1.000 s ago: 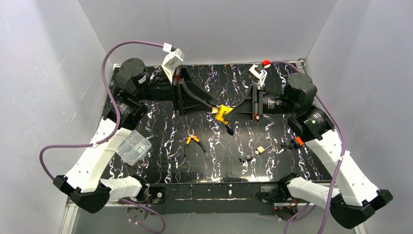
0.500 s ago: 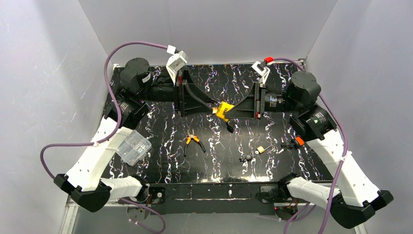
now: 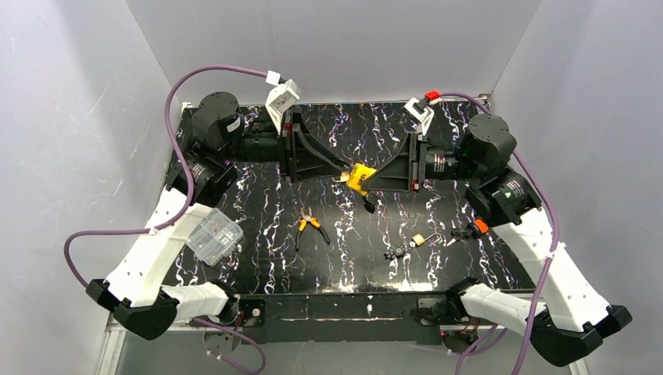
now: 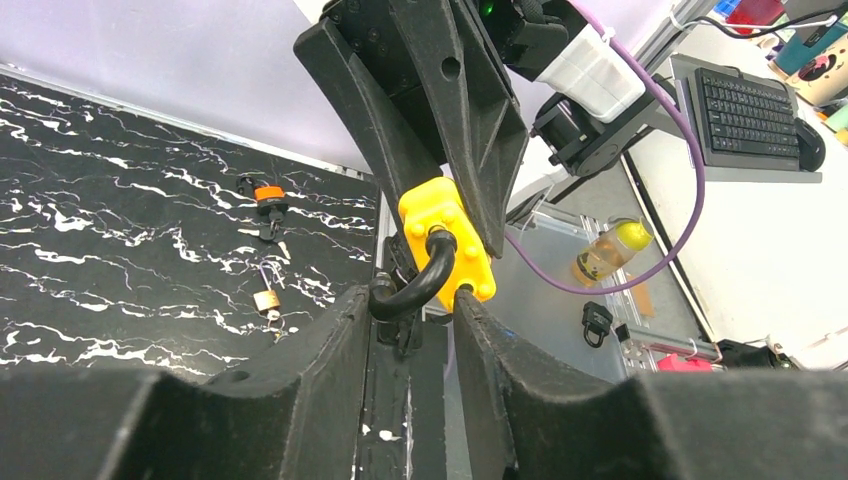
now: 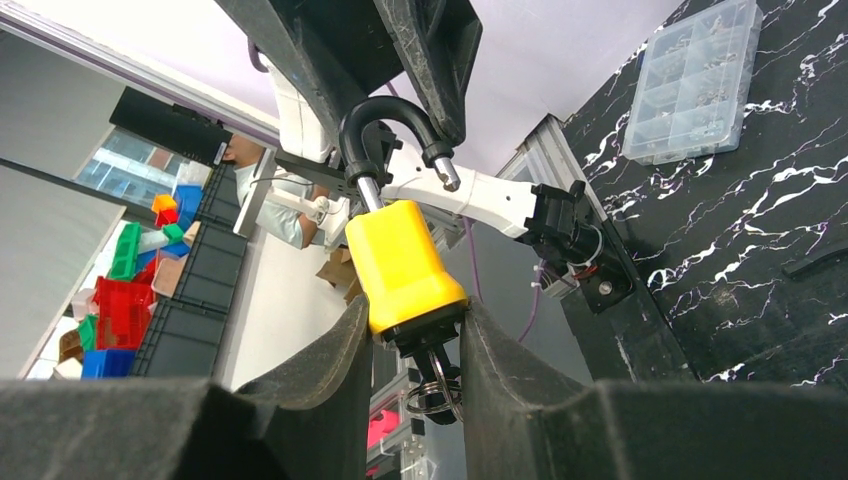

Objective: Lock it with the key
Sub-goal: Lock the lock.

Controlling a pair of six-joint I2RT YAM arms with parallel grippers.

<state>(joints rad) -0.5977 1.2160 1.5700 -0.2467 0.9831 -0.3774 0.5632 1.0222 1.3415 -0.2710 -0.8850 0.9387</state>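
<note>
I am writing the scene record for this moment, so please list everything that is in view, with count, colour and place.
yellow padlock: one, yellow with a black shackle, held above the table's middle
keys: one bunch, dark, hanging under the yellow padlock
pliers: one, orange handles, table middle
small padlock: one, brass, right of middle
orange and black piece: one, right side, too small to name
black piece: one, near the front, too small to name
parts box: one, clear, left side
table: one, black with white veins
left gripper: black, on the shackle
right gripper: black, on the padlock's body
</note>
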